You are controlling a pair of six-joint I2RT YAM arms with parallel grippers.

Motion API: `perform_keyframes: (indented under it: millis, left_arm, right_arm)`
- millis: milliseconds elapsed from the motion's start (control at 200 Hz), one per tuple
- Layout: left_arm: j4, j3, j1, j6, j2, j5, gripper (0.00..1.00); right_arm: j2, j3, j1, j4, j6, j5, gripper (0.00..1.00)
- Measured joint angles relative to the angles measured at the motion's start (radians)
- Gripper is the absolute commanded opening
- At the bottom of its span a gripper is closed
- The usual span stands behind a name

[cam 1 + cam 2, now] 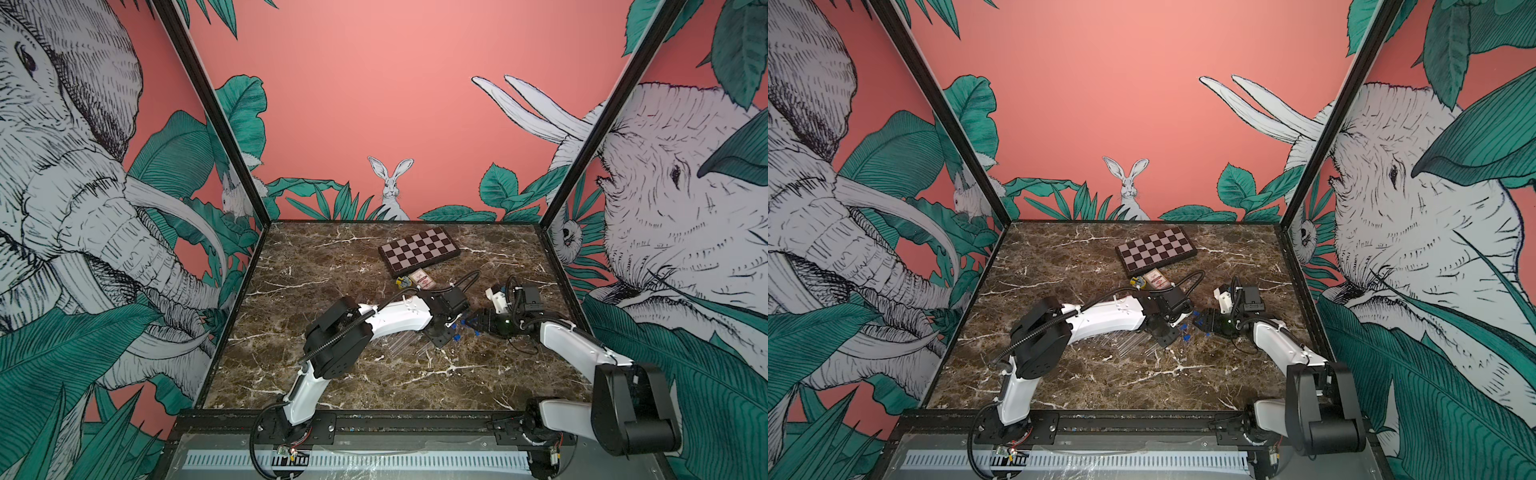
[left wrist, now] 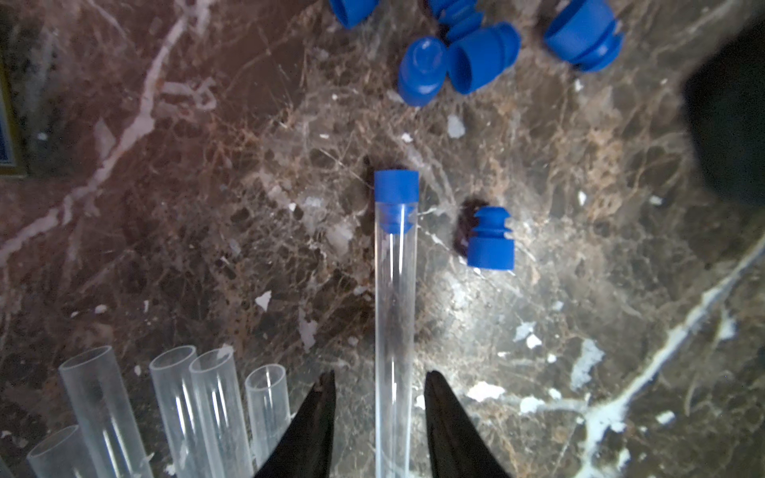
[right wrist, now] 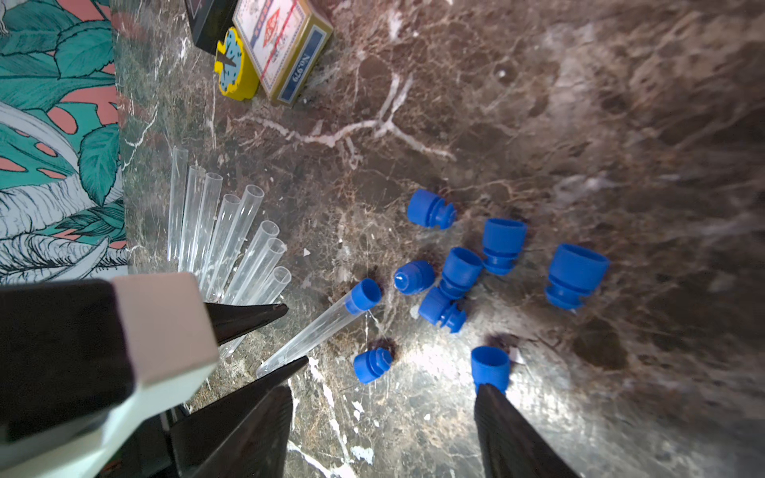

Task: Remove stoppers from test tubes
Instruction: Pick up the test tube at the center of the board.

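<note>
**1 tube capped, 8 stoppers loose**

Top views: In both top views the left gripper point(image 1: 439, 336) and right gripper point(image 1: 476, 322) hung low over the marble point(image 1: 374, 374), tips facing each other. Blue stoppers point(image 1: 455, 331) lay scattered between them. Clear tubes point(image 1: 399, 347) lay fanned by the left arm. A chessboard point(image 1: 419, 249), card box point(image 1: 422, 281) and yellow disc point(image 1: 401, 282) sat farther back.

Left wrist: The capped tube point(image 2: 395, 310) ran between the left gripper's fingers point(image 2: 318, 426). They stood apart, a gap showing on each side, pinching nothing. A stopper plugged the tube's far end, and 1 loose stopper lay just beside that end. Others sat farther off. 5 open tube mouths showed near 1 finger.

Right wrist: The right gripper point(image 3: 383, 389) was spread wide and held nothing, with 1 stopper touching a fingertip. 8 stoppers lay loose on the marble, near the capped end. 8 open tubes fanned out beside the capped tube.
</note>
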Motion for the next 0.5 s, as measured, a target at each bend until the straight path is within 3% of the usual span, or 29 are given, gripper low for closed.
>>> perform_keyframes:
  millis: [225,495]
  left_arm:
    - [-0.019,0.023,-0.003,0.0,0.044,-0.009,0.37]
    - [-0.027,0.034,-0.005,0.0,0.051,-0.007,0.26]
  right_arm:
    - [-0.011,0.0,-0.031,-0.001,-0.01,-0.001,0.68]
    - [-0.013,-0.002,-0.053,0.0,-0.014,-0.019,0.66]
